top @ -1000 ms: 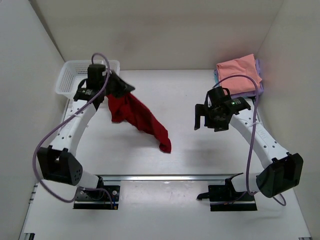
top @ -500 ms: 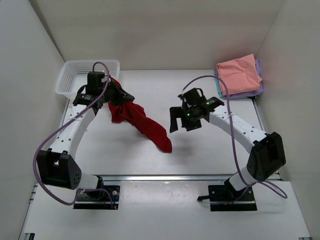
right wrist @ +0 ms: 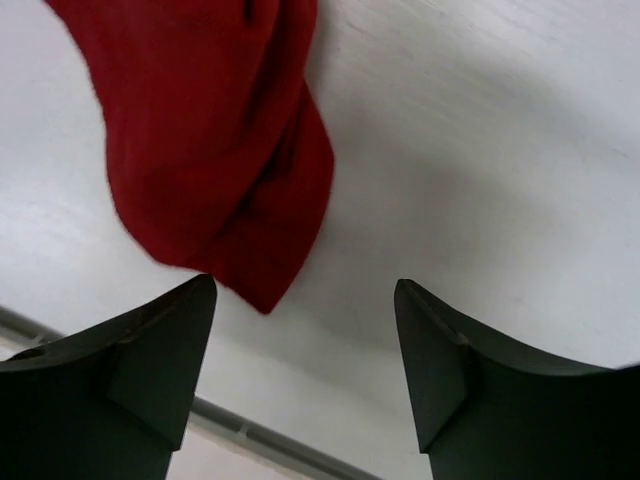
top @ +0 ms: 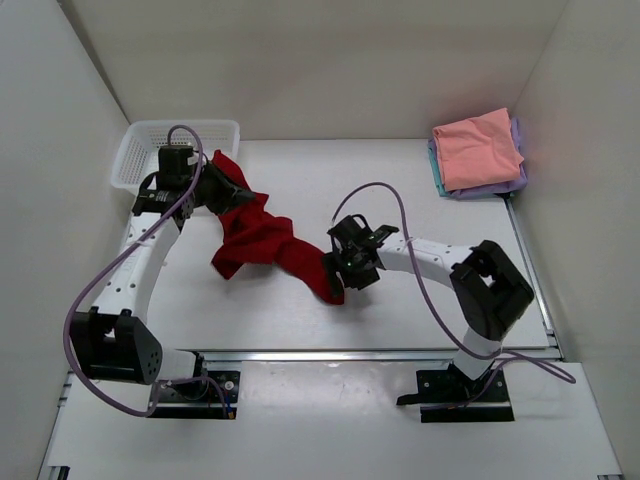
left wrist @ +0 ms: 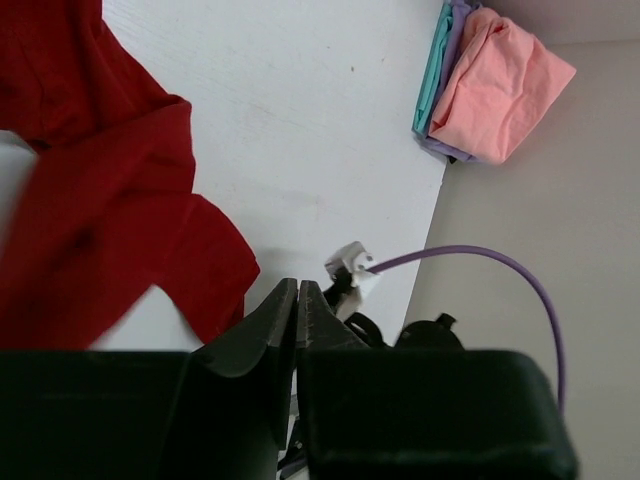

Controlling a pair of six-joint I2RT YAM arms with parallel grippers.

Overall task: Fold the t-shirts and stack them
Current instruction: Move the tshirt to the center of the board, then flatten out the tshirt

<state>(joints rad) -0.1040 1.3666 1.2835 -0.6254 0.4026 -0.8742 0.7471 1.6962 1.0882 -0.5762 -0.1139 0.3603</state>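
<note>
While dark red t-shirt [top: 262, 243] sprawls crumpled, long axis running upper left to centre | folded stack [top: 478, 150] sits upper right, well apart | right gripper [right wrist: 302, 290] is nearer, at shirt's lower-right tip, jaws wide, empty | left gripper [left wrist: 298, 290] is at upper-left end, almost closed, no cloth seen between.

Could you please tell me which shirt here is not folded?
The dark red shirt: it lies crumpled in the middle, whereas the others sit folded in a stack at the far right corner.
</note>
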